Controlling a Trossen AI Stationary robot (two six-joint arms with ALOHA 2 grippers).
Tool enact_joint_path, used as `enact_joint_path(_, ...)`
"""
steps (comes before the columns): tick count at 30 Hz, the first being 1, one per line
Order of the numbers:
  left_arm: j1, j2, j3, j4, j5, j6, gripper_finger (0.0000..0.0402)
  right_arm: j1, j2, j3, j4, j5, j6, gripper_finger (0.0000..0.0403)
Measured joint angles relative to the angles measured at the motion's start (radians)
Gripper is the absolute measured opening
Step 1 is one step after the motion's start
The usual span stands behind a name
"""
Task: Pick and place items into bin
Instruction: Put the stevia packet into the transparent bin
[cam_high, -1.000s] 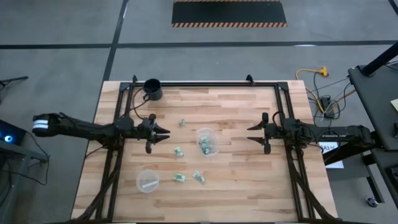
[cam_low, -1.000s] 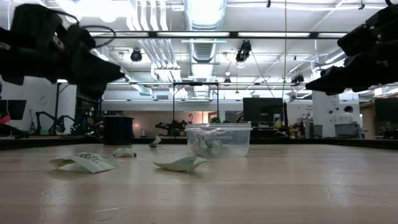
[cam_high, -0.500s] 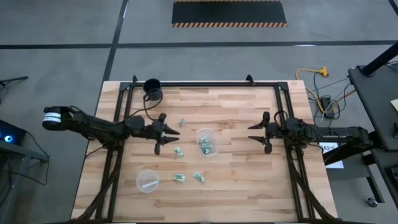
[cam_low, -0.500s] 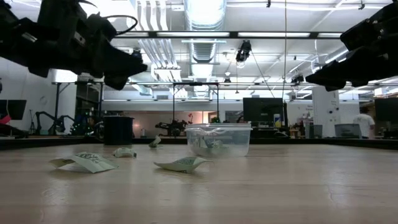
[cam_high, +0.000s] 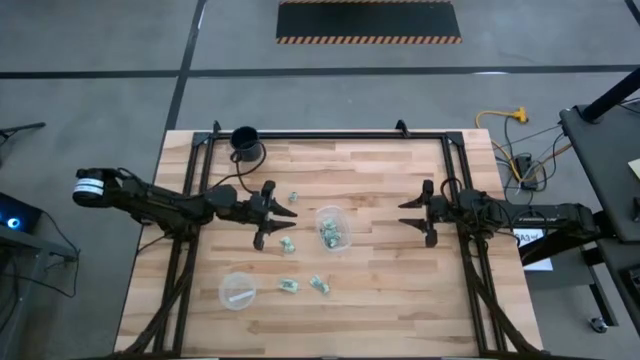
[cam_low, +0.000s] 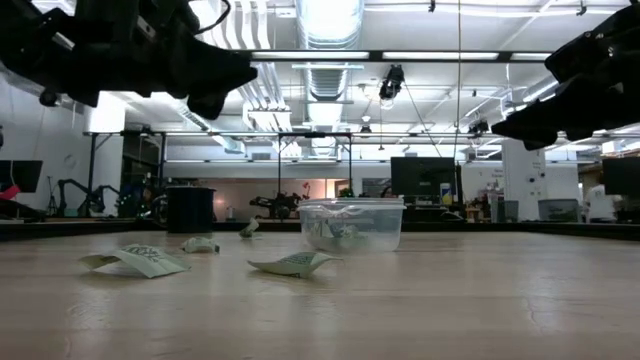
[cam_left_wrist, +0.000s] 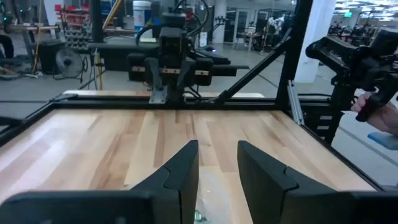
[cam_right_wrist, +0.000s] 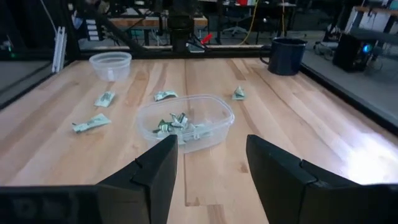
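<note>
While the left gripper (cam_high: 283, 222) hovers beside the bin (cam_high: 332, 228), jaws apart and empty, the right gripper (cam_high: 405, 213) waits across the bench (cam_high: 380, 290), jaws likewise parted.

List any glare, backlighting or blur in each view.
Low view: bright ceiling lights silhouette the left gripper and right gripper; the near table looks soft. Right wrist view: glare on the wood at the right edge. High view: even light. Left wrist view: its own fingers look sharp.
</note>
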Motion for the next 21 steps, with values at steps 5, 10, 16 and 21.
enact_joint_path(5,-0.001,0.014,0.019,0.0,0.003,0.014,0.0094,0.0,0.001,0.0,0.0,0.0,0.053,0.0183)
enact_joint_path(10,-0.002,0.017,0.049,-0.003,0.052,0.088,0.0094,0.0,0.001,0.0,0.0,-0.001,0.025,0.0183)
enact_joint_path(16,-0.006,0.017,0.104,-0.01,0.072,0.197,0.0094,0.0,0.001,0.0,0.0,-0.001,0.024,0.0183)
enact_joint_path(21,-0.007,0.012,0.16,-0.18,0.083,0.23,0.0094,0.0,0.001,0.0,0.0,0.0,0.021,0.0183)
